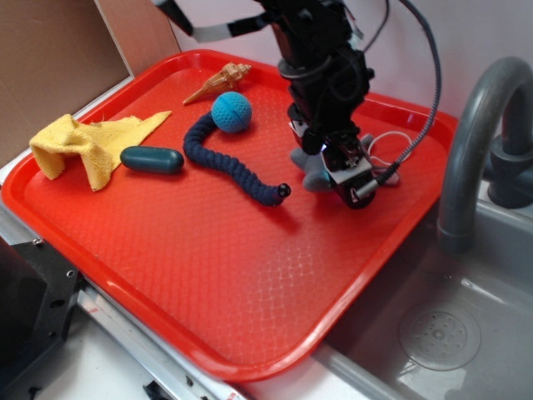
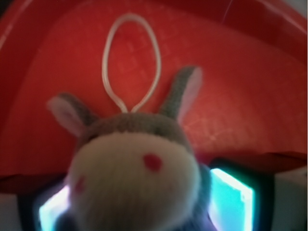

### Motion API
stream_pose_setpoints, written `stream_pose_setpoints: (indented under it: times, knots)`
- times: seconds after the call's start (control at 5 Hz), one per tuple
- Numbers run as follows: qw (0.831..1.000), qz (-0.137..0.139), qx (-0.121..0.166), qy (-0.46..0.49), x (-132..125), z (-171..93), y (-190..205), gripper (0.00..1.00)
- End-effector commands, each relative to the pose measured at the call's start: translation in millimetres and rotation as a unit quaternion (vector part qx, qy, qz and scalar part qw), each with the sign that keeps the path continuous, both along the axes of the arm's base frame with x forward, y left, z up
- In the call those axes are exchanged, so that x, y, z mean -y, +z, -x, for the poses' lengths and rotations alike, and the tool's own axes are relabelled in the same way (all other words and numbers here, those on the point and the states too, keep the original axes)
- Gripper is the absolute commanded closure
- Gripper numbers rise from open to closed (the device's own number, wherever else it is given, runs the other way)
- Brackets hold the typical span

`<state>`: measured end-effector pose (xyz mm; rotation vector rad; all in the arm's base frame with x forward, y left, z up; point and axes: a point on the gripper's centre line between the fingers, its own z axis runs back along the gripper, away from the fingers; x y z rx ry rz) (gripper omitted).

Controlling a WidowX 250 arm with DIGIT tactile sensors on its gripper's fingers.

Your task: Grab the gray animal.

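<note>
Red plastic tray on the counter, holding everything. At its far left, yellow cloth, crumpled. Just right of that, dark teal capsule, lying on its side. Further back, tan cone shell, near the rear rim. Below the shell, blue knitted ball, touching or nearly touching the upper end of the dark blue braided rope snake, which curves down and right across the tray, head end near the centre.

Right of the snake's head, gray animal, on the tray floor toward the right rear, mostly covered by the black arm; only gray bits and a white cord loop showing in the exterior view. Directly over it, gripper, lowered onto the toy.

In the wrist view, gray animal filling the lower middle: white face, red dots, two pink-lined ears, cord loop laid flat on the red beyond the head. Fingers spread, one lit pad on each side of the toy, body sitting between them; contact with the pads impossible to tell.

Far right, gray faucet and sink, beside the tray.
</note>
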<state>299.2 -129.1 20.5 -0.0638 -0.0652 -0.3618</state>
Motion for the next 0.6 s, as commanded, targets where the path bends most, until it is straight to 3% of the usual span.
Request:
stream_pose_setpoints:
  times: [0.0,0.2,0.4]
  knots:
    - [1.0,-0.012,0.018,0.007,4.3,1.5,15.3,1.0]
    - [0.998,-0.018,0.006,0.065,-11.1,10.1,49.1,1.0]
    - [0.993,0.002,0.007,0.115,-35.8,23.8,97.2,1.0]
